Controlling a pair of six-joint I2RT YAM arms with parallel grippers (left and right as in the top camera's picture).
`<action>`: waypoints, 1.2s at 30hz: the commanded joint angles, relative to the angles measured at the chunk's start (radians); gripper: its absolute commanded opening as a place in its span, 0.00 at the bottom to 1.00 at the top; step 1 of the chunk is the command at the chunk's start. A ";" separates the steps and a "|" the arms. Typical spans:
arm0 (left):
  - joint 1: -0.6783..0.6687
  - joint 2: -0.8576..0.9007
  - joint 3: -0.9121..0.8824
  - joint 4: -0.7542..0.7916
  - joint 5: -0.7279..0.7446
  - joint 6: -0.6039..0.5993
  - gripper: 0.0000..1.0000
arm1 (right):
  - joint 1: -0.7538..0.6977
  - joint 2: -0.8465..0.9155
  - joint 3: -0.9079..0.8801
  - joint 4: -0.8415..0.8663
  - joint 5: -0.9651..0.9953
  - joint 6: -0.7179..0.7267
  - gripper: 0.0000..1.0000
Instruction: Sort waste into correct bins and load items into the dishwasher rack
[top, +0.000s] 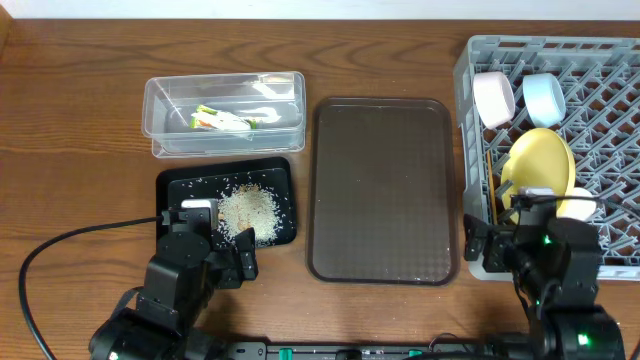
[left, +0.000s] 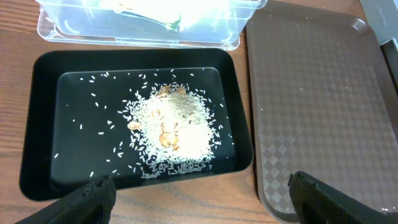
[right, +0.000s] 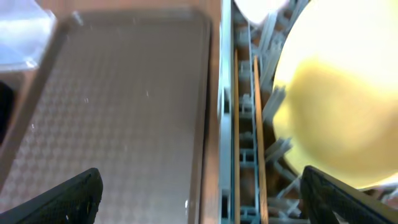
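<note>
The clear tub holds the green-and-orange wrapper with white paper. The black tray holds white rice scraps, also in the left wrist view. The grey rack holds the pinkish-white bowl, light blue bowl, yellow plate, white cup and chopsticks. The right wrist view shows the chopsticks and plate. My left gripper is open and empty just in front of the black tray. My right gripper is open and empty over the rack's left edge.
The brown serving tray lies between the black tray and the rack, with nothing on it. A black cable runs across the wood table at the left. Both arms sit at the front edge.
</note>
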 joint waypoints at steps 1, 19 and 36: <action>-0.004 -0.004 -0.006 0.002 -0.016 -0.002 0.91 | 0.019 -0.116 -0.041 0.055 0.016 -0.053 0.99; -0.004 -0.004 -0.006 0.001 -0.016 -0.002 0.92 | 0.040 -0.544 -0.614 0.821 0.035 -0.081 0.99; -0.004 -0.004 -0.006 0.001 -0.016 -0.002 0.92 | 0.041 -0.537 -0.613 0.680 0.047 -0.090 0.99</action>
